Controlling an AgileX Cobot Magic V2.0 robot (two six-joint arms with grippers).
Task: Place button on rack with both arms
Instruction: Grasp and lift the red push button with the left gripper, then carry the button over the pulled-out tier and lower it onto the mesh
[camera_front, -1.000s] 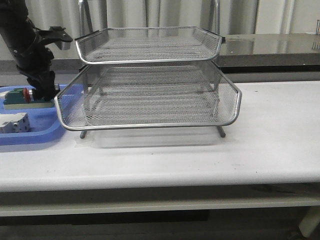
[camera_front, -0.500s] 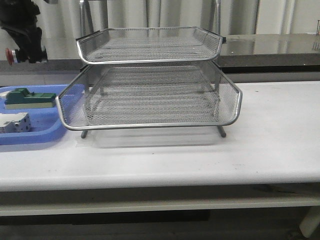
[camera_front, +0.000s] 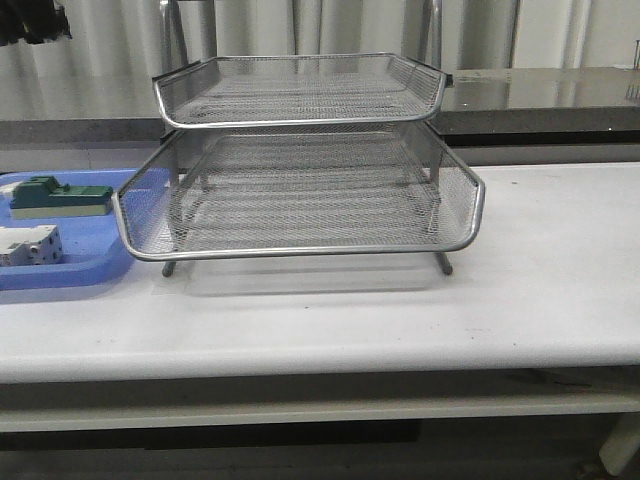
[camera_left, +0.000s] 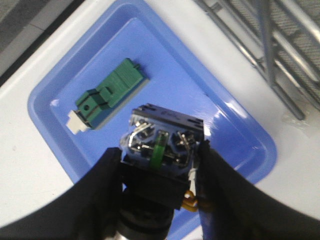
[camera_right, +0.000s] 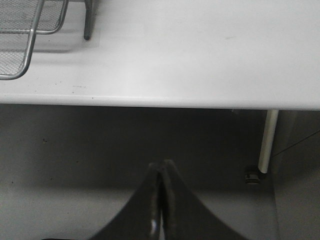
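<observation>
The button (camera_left: 162, 145) hangs high above the blue tray (camera_left: 240, 130), with my left gripper (camera_left: 160, 167) shut on its black body. Its rear end faces the camera, showing metal terminals and a green strip; the red head is hidden. In the front view only a dark bit of the left arm (camera_front: 30, 22) shows at the top left corner, and the button is out of view there. The rack (camera_front: 300, 160) stands mid-table, its mesh tiers bare. My right gripper (camera_right: 161, 167) is shut on nothing, high in front of the table's edge.
The blue tray (camera_front: 90, 270) lies left of the rack and holds a green block (camera_front: 60, 197) and a white block (camera_front: 30, 245). The rack's corner (camera_right: 25, 50) and a table leg (camera_right: 267, 140) show in the right wrist view. A dark counter (camera_front: 540, 95) runs behind.
My left arm has lifted from the blue tray with the button in its grip and risen almost out of the front view's top left. The right arm has not moved.
</observation>
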